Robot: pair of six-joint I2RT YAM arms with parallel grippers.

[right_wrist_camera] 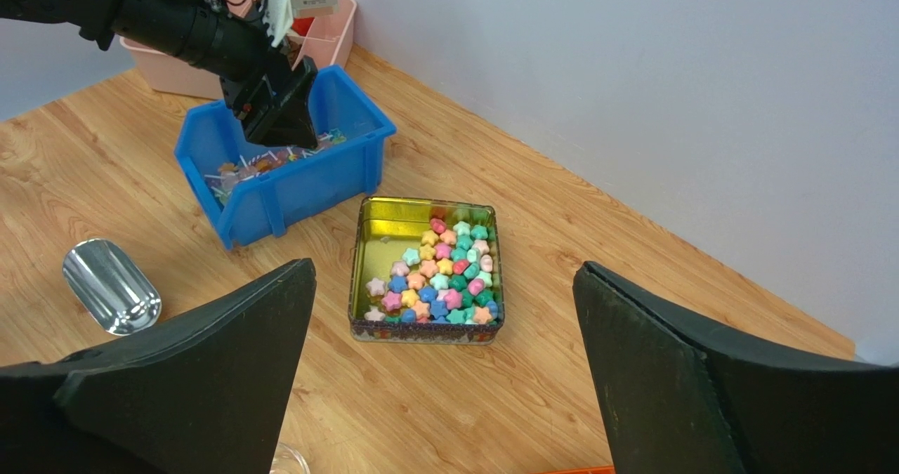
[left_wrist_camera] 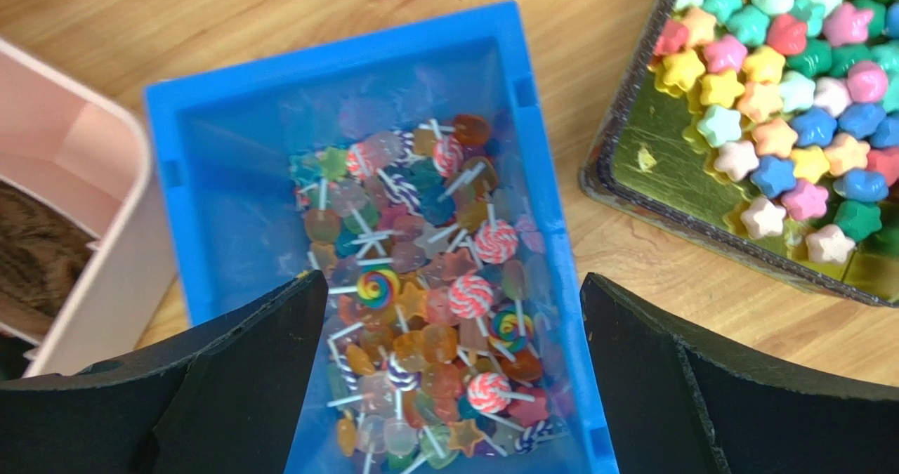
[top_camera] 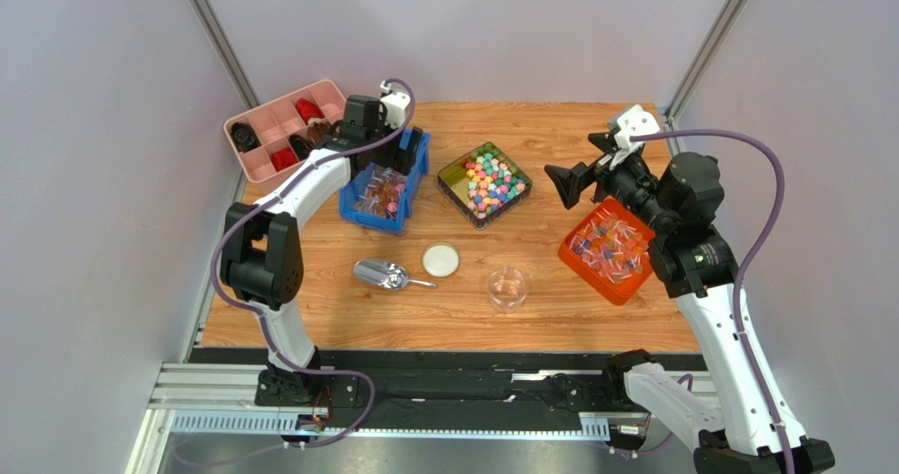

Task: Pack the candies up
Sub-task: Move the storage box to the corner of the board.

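The candies [top_camera: 492, 178] are small pastel star-shaped sweets heaped in a square gold tin [top_camera: 455, 175] at the middle back of the table. They also show in the left wrist view, candies [left_wrist_camera: 786, 68] at the upper right, and in the right wrist view, candies [right_wrist_camera: 441, 274] in the tin [right_wrist_camera: 371, 244]. My left gripper [top_camera: 404, 156] hangs open over a blue bin [left_wrist_camera: 317, 74] of small lollipops; the left gripper [left_wrist_camera: 448, 284] has nothing between its fingers. My right gripper [top_camera: 559, 184] is open and empty, raised to the right of the tin and pointing at it, right gripper [right_wrist_camera: 443, 269].
A pink divided tray [top_camera: 253, 126] with dark red and brown pieces stands at the back left. An orange bin [top_camera: 573, 251] of wrapped sweets sits under the right arm. A metal scoop [top_camera: 382, 274], a white lid [top_camera: 441, 259] and a clear jar [top_camera: 508, 288] lie near the front.
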